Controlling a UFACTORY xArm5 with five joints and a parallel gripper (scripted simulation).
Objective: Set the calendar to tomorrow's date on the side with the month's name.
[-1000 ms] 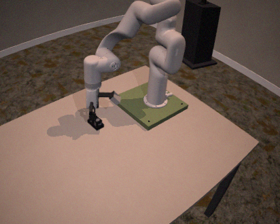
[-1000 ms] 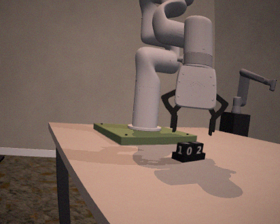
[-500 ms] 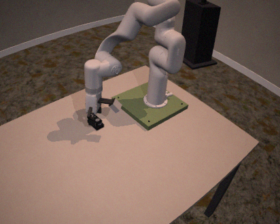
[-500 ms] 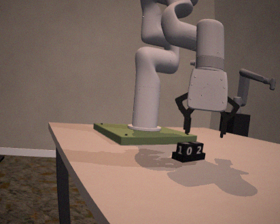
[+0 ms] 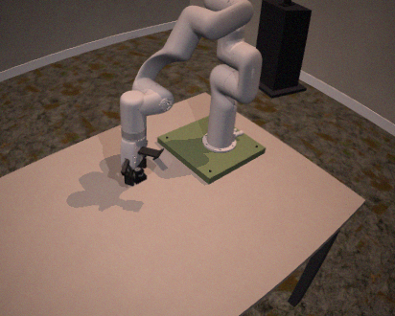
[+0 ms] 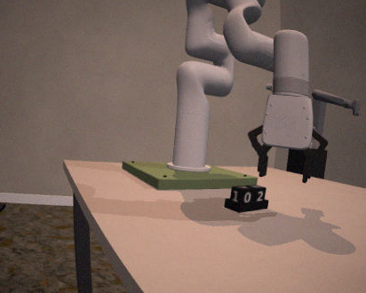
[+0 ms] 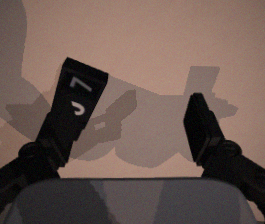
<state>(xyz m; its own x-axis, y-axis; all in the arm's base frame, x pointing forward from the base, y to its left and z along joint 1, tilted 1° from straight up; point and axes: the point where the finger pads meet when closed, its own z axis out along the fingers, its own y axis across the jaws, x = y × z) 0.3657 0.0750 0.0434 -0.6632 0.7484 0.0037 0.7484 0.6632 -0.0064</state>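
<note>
The black calendar [image 5: 136, 180] stands on the table. In the exterior view its tray [image 6: 253, 207] lies flat. Two black cubes stand side by side in it: the left cube [image 6: 247, 198] shows an upright 0, with a 1 on its end face, and the right cube [image 6: 259, 196] shows an upright 2. The wrist view shows a white 7 and a partly hidden curved mark. No month name is readable. My gripper [image 5: 133, 169] [image 6: 283, 177] [image 7: 130, 107] is open and empty above the table, with one finger overlapping the calendar in the wrist view.
The green base plate [image 5: 188, 155] [image 6: 201, 183] under the arm lies near the calendar. The table [image 5: 178, 239] [image 6: 174, 266] has its edge beyond the base. The arm's shadows fall around the calendar. A dark stand [image 5: 281, 48] is on the floor behind the table.
</note>
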